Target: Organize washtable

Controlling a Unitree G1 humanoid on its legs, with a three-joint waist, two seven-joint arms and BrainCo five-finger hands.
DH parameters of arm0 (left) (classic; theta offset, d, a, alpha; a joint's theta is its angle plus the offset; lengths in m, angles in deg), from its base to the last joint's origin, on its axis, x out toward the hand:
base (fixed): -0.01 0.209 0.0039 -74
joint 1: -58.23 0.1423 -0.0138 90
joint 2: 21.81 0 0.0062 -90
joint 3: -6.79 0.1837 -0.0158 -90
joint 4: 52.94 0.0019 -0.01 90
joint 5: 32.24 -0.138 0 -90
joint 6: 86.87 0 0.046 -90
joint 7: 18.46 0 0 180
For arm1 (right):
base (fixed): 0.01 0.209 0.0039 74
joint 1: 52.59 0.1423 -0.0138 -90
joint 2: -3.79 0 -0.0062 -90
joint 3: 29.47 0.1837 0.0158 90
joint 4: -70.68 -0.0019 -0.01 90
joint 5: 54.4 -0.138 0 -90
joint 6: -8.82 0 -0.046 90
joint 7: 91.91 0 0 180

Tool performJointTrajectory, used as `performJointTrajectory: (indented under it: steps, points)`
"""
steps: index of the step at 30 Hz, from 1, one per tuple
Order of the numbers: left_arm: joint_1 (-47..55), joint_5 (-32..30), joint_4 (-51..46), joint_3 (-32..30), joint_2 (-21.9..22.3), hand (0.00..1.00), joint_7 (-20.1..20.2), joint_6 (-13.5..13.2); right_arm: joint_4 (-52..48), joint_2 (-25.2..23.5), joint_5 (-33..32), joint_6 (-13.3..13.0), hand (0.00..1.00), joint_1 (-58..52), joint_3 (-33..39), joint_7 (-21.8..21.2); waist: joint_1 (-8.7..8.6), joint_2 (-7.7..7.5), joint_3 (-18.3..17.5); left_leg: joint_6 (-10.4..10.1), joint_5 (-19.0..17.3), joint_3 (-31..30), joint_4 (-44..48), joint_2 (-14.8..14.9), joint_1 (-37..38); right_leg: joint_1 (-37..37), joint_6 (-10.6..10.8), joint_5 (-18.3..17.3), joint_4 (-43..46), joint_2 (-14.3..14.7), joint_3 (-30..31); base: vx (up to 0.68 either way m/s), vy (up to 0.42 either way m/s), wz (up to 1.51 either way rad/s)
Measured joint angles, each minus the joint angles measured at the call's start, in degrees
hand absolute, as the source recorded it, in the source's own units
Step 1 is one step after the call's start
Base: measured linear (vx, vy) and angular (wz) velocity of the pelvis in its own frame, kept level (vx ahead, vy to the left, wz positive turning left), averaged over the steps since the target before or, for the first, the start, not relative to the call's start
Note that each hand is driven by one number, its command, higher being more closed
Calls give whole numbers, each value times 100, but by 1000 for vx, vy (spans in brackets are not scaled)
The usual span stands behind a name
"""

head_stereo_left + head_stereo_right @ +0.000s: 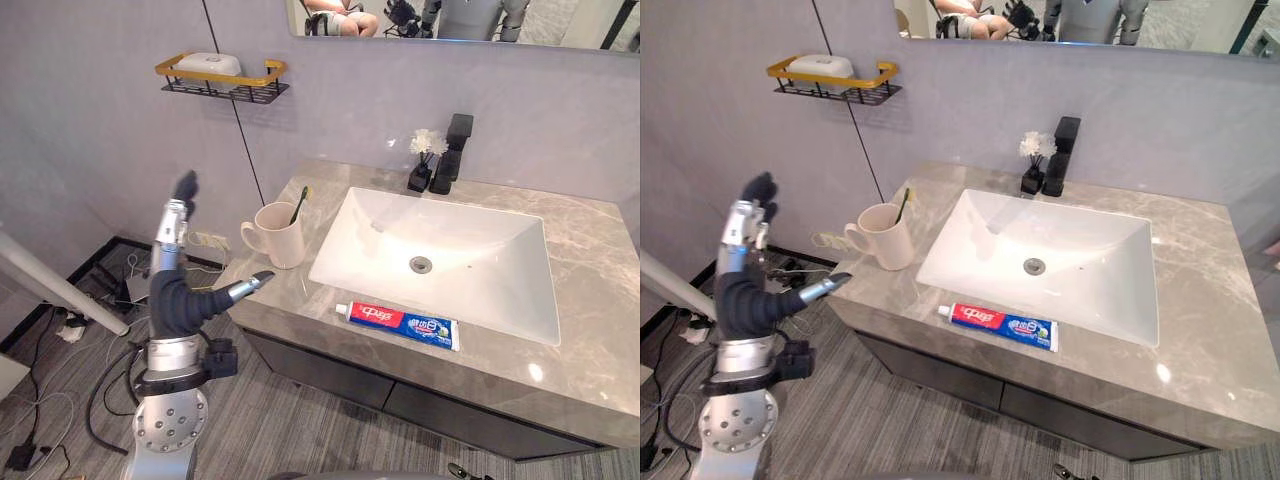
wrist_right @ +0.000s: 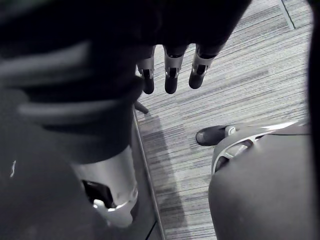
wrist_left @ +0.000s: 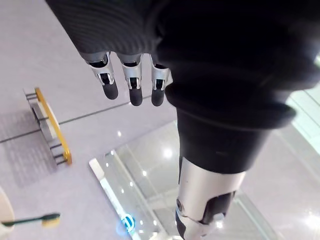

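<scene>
A red, white and blue toothpaste tube (image 1: 400, 322) lies flat on the grey marble counter (image 1: 590, 290), along the front rim of the white sink (image 1: 440, 260). A cream mug (image 1: 280, 235) holding a green toothbrush (image 1: 300, 203) stands at the counter's left end. My left hand (image 1: 178, 295) is raised off the counter's left edge, open and empty, its fingers (image 3: 130, 82) pointing up and its thumb reaching toward the mug without touching it. My right hand (image 2: 171, 75) hangs low over the floor, fingers straight, holding nothing.
A black faucet (image 1: 455, 150) and a small dark vase of white flowers (image 1: 425, 160) stand behind the sink. A gold-and-black wall shelf (image 1: 220, 78) with a white soap dish hangs above my left hand. A mirror runs along the wall.
</scene>
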Motion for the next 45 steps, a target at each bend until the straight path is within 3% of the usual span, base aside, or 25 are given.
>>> performJointTrajectory:
  steps: [9,16,18,19,24,45]
  points:
    - [-446,-351,797,1032,-385,0,437,43,-2,23,124,4,0,-1,-150,-3,-43,-25,-11,-7,-4,120,-12,14,-42,-122,-17,12,22,25,140,-15,4,-7]
    - [-859,-644,1663,1410,-599,0,486,177,-63,92,156,4,0,129,-149,-4,-183,-24,-24,-6,-4,260,-77,76,57,-100,-100,140,-170,82,248,-8,-4,-11]
    - [-945,-753,1830,1466,-622,0,580,190,-65,135,197,6,0,134,-149,-4,-208,-17,-25,-5,-2,296,-95,80,38,-103,-108,214,-272,101,277,-30,0,-12]
    - [-956,-855,1989,1489,-647,0,638,211,-68,178,220,8,0,183,-148,-4,-304,-6,-31,-5,-2,319,-96,80,12,-102,-105,258,-355,109,278,-22,-3,-7]
    - [-1179,-998,2323,1645,-675,0,820,279,-81,236,231,20,0,185,-143,-4,-338,38,-35,-5,-2,394,-128,88,5,-105,-105,337,-487,140,330,-10,-4,-8]
    - [-1648,-1075,2898,2089,-1008,0,1009,303,-203,274,347,109,0,389,-66,-13,-621,109,32,-7,-3,534,-228,87,51,-107,-94,403,-619,148,443,-19,-7,-3]
